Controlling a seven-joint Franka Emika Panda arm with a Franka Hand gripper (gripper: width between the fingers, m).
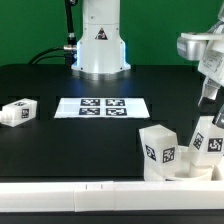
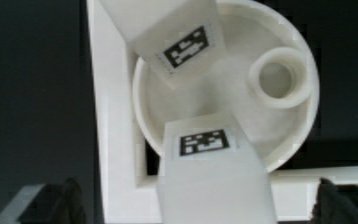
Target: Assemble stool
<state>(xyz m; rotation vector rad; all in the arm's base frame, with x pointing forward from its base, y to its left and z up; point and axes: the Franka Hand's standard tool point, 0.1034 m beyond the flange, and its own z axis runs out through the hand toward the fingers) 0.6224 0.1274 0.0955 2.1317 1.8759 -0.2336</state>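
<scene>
The stool's round white seat [image 2: 247, 110] fills the wrist view, with a raised round socket [image 2: 279, 75] on it. Two blocky white legs with tags stand on it, one farther off [image 2: 183, 45] and one close [image 2: 208, 160]. My gripper [image 2: 202, 208] is open. Its dark fingertips [image 2: 60, 205] show on either side of the close leg, with gaps between them and it. At the exterior view's right the gripper [image 1: 206, 97] hangs above two tagged legs [image 1: 158, 146] [image 1: 206, 141]. A third leg [image 1: 17, 112] lies far off at that view's left.
The marker board [image 1: 100, 106] lies mid-table in front of the robot's base [image 1: 100, 45]. A long white rail [image 1: 90, 198] runs along the near table edge, and the seat rests against the rail [image 2: 108, 100]. Black tabletop lies between the board and the legs.
</scene>
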